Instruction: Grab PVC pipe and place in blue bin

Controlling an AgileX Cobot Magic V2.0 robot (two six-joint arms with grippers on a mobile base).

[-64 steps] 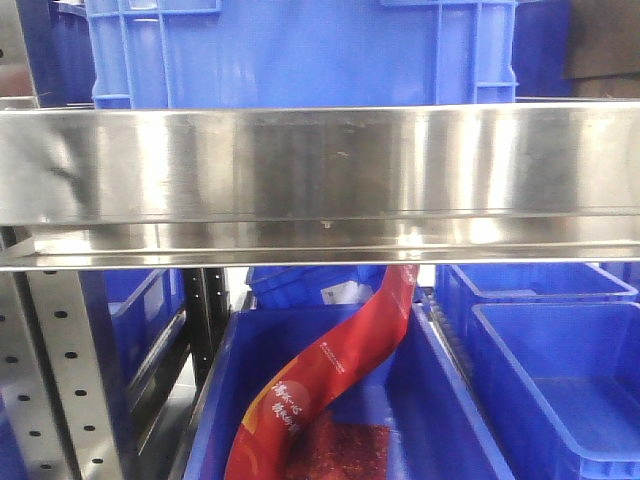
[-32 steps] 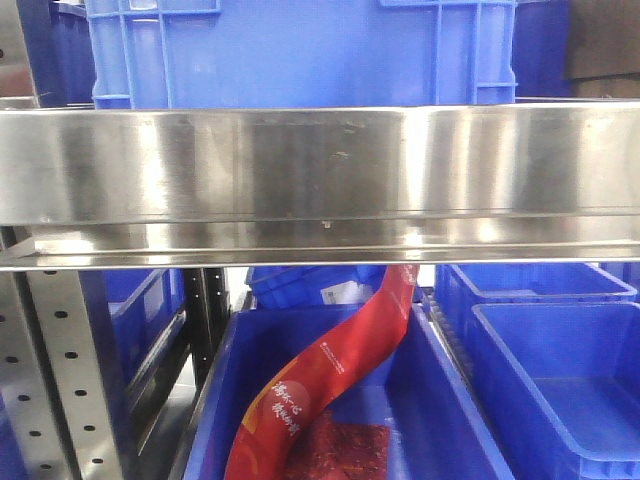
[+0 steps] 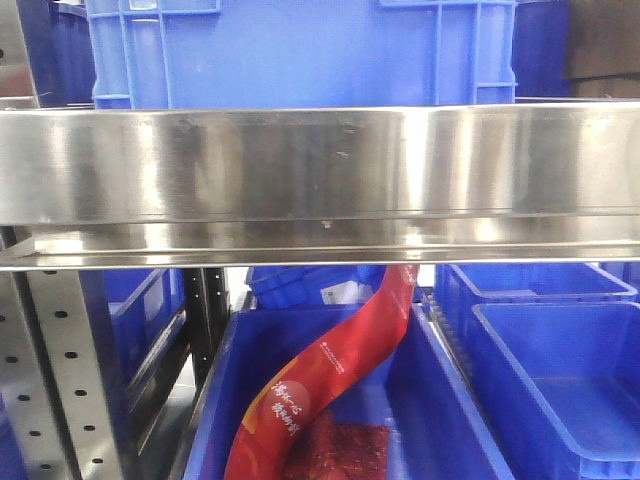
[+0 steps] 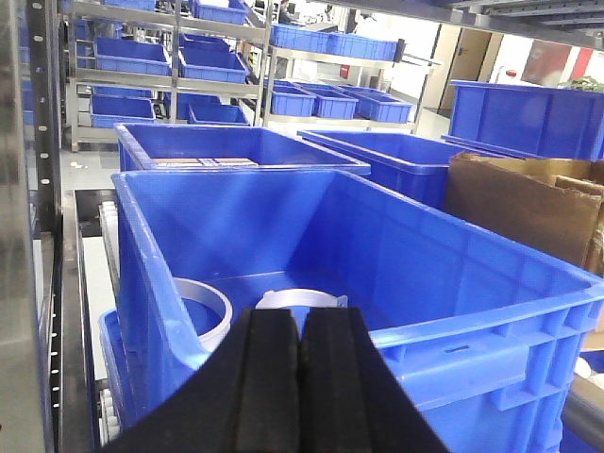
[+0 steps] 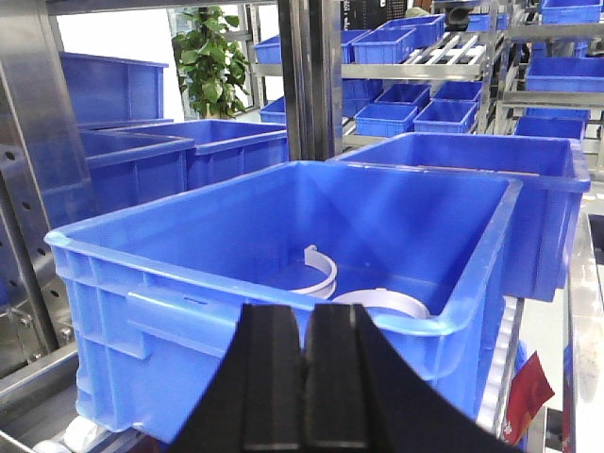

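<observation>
Pipe retrieval, approach stage: nothing grasped yet

Left gripper (image 4: 300,377): bottom centre of left wrist view, black pads pressed together, clenched on nothing. Poised just outside near wall of blue bin (image 4: 491,330), which fills middle of frame.

Right gripper (image 5: 304,377): bottom centre of right wrist view, pads likewise closed and empty, facing same bin (image 5: 170,283) from its other side.

PVC pipe pieces (image 5: 326,269): white curved sections lying on bin floor, centre of right wrist frame; also visible in left wrist view (image 4: 203,302), lower centre-left, partly hidden behind gripper.

Front view: steel shelf rail (image 3: 320,165) across middle, red snack bag (image 3: 335,370) draped into lower bin at bottom centre. No pipe, no arm seen there.

Step judged: reach not begun; pipe already inside a blue bin, so intended destination bin uncertain.

Next move calls for: opening one gripper, lifting over bin rim, descending onto a curved piece, closing across its thin wall.
</observation>
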